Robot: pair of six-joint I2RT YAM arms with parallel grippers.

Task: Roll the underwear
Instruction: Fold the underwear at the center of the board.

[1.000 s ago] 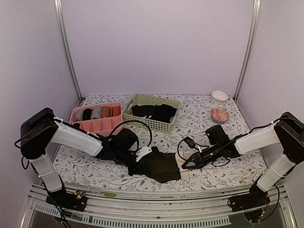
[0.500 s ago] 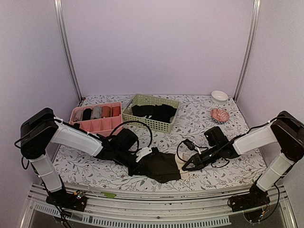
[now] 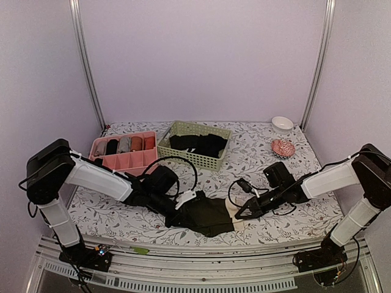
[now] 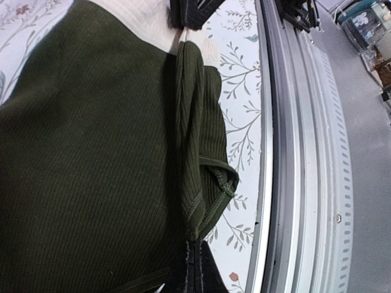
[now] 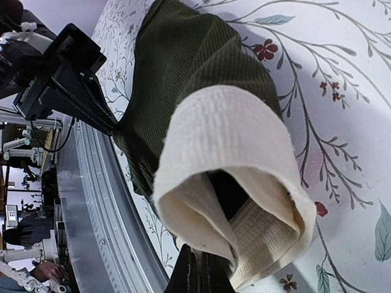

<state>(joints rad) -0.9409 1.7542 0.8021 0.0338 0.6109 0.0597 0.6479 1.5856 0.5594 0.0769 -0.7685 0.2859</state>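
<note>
The underwear [image 3: 208, 213] lies on the flowered table [image 3: 275, 229] near its front edge, stretched between the two arms. It is dark ribbed cloth. Its cream waistband [image 3: 236, 213] is at the right-hand end.

In the right wrist view the waistband is curled over on itself into an open loop, with the dark cloth running away behind it. In the left wrist view the cloth has a long ridge folded up beside the table's metal rail [image 4: 287, 152], and a stitched hem corner is turned up there.

The left gripper [image 3: 175, 212] is at the garment's left end. Its fingers are drawn together with a pinch of the dark hem between them, as its own camera shows at the bottom of the view. The right gripper [image 3: 239, 213] is at the other end. Its jaws are narrow and closed on the underside of the cream loop. Both grippers sit low, at table level.

Further back on the table is a green basket [image 3: 183, 157] holding black garments [image 3: 198, 143]. Just to its left is a pink divided tray [image 3: 125, 162] with small rolled bundles [image 3: 125, 144] in its far row. A white bowl [image 3: 282, 123] and a reddish round object [image 3: 283, 147] sit close together at the far right.
</note>
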